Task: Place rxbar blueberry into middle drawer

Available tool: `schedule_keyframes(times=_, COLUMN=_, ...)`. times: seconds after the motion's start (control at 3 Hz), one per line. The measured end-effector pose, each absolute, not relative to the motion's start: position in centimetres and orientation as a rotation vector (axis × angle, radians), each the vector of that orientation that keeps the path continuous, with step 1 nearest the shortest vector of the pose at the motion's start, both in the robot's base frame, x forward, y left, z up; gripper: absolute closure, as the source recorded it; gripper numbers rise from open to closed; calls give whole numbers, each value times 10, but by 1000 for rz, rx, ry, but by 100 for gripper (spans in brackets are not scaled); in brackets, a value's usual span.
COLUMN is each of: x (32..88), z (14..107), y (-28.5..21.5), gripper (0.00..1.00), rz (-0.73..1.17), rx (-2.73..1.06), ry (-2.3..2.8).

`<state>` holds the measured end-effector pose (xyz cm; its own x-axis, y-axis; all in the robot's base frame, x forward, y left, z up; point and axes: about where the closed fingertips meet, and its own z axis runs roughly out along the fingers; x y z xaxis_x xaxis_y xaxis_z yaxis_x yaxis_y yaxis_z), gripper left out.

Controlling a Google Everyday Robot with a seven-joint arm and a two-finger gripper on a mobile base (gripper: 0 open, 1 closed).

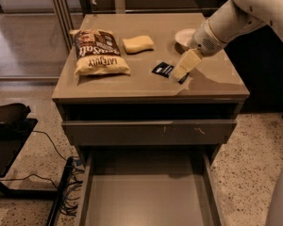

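While pincer [179, 74] hangs over rxbar blueberry [162, 69], wrapper text unreadable, middle drawer [146, 197] open

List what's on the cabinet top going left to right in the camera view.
chip bag → yellow sponge → rxbar blueberry → gripper, at the bar's right end.
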<state>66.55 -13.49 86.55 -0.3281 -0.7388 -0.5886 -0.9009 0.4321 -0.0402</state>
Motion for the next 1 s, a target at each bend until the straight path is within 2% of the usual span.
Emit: schedule_keyframes(times=1.0, x=676, z=808, y=-129, gripper=0, rz=372, rx=-1376, ry=2250)
